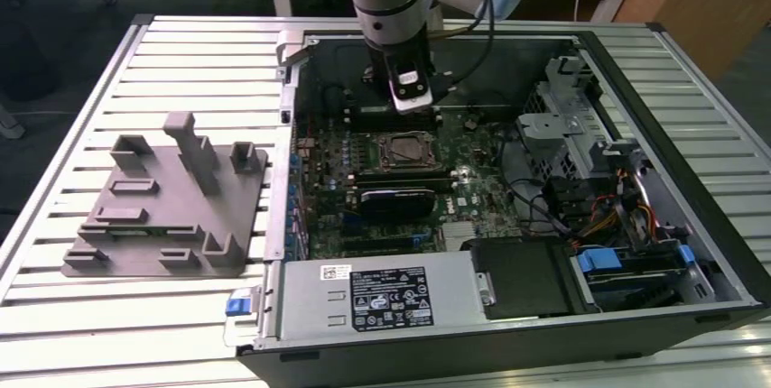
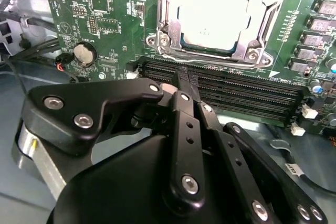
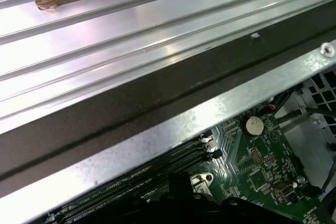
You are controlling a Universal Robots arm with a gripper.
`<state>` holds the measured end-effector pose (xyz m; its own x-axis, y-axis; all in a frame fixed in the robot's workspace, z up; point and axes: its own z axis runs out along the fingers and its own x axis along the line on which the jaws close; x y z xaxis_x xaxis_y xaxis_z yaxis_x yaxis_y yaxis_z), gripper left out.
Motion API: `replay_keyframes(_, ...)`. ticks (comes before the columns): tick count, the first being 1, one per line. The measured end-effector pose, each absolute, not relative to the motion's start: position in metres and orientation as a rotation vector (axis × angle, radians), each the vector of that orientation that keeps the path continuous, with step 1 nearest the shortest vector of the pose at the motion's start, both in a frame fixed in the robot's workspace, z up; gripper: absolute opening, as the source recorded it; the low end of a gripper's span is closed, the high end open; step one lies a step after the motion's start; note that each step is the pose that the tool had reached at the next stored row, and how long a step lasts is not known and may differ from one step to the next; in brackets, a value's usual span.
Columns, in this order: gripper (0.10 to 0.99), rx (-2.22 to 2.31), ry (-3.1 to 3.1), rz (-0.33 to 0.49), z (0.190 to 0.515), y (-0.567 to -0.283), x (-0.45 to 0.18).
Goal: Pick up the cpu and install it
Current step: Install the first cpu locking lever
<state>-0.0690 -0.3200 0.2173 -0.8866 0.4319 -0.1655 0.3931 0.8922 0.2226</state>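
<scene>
The cpu (image 2: 215,17), a flat square chip with a shiny pale metal top, lies inside the socket's silver metal frame (image 2: 163,22) on the green motherboard. In the exterior view the socket (image 1: 404,152) sits mid-board inside the open computer case. My gripper (image 2: 180,78) hangs above the board just beyond the socket, over the black memory slots (image 2: 236,85). Its black fingers meet at the tips with nothing between them. In the exterior view the gripper (image 1: 410,97) points down, a little behind the socket.
A grey plastic fixture block (image 1: 169,198) stands on the slatted table at the exterior view's left. Inside the case are a power supply (image 1: 374,298), a drive cage (image 1: 579,126), loose cables (image 1: 602,217) and a coin cell (image 2: 84,53). The case's metal edge (image 3: 173,129) runs close by.
</scene>
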Motion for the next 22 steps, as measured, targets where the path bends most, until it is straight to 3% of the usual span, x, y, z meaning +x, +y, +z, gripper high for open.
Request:
replay_keyframes(13, 0.106, 0.65, 2.971, 0.085, 0.217, -0.323, -0.057)
replay_keyframes(22, 0.106, 0.652, 2.982, 0.061, 0.217, -0.344, -0.057)
